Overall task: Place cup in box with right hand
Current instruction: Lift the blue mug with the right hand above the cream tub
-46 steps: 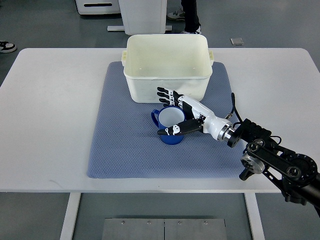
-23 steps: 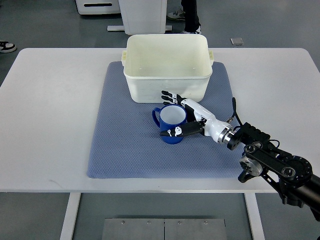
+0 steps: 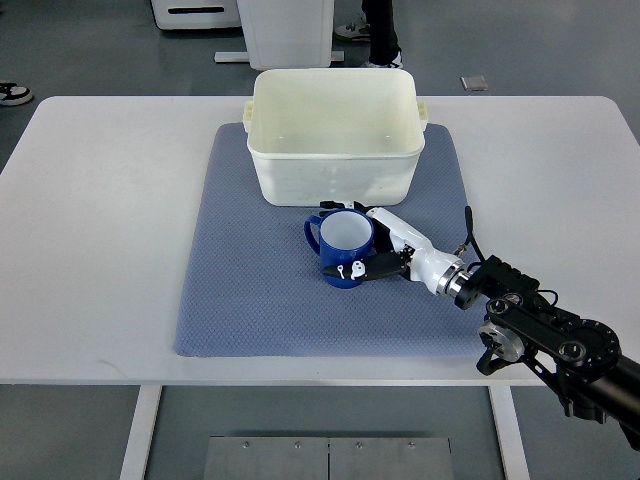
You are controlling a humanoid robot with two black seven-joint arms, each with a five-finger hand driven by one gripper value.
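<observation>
Blue cup (image 3: 342,245) upright on grey mat (image 3: 250,290), mouth up, handle pointing left — just in front of cream box (image 3: 333,135). Right hand (image 3: 372,245) wrapped around cup's right side, fingers and thumb gripping it. White counter (image 3: 100,200) beneath.

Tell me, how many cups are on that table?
1. A blue cup stands upright on the blue-grey mat, just in front of the white box, with the right hand wrapped around it. The box looks empty, so none seems hidden.

A lab or test space — white table (image 3: 110,220), bare grey floor (image 3: 100,50), white equipment base (image 3: 285,30).
</observation>
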